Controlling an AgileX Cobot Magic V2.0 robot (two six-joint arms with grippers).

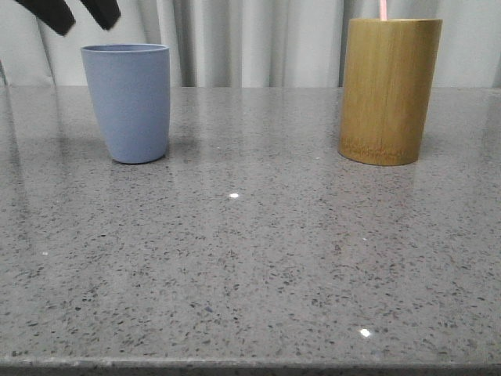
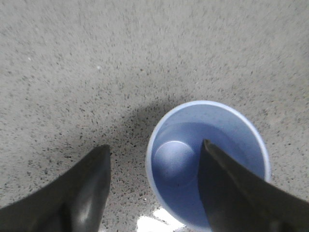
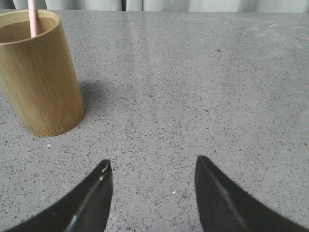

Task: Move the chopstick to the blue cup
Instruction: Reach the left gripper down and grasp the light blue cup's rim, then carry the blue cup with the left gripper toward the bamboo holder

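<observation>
While the left gripper [image 2: 153, 152] hangs above the blue cup [image 1: 127, 102], its two dark fingers [image 2: 82, 193] stand well apart and hold nothing. In the left wrist view one finger is over the bare table [image 2: 96, 63] just beside the cup, and the other is over the cup's mouth; whether it touches the rim I cannot tell. In the front view the tips of this gripper [image 1: 78, 19] appear above the cup, a little toward its left side, and they do not touch it.

The right gripper [image 3: 152, 166] is also wide apart and holds nothing. Its fingers [image 3: 91, 203] are over the bare grey speckled table, and the bamboo cup [image 3: 39, 72] is near them but apart.

The blue cup stands upright on the table and its inside [image 2: 193, 159] is empty; the round bottom is visible. The bamboo cup [image 1: 389, 90] stands upright too, well apart from the blue cup, on the right side of it in the front view. It is taller than the blue cup.

The chopstick [image 3: 33, 18] is in the bamboo cup. It is thin, straight and pale pink, and it rises above the rim [image 1: 383, 9], close to the wall of the cup. Its lower part is hidden inside.
</observation>
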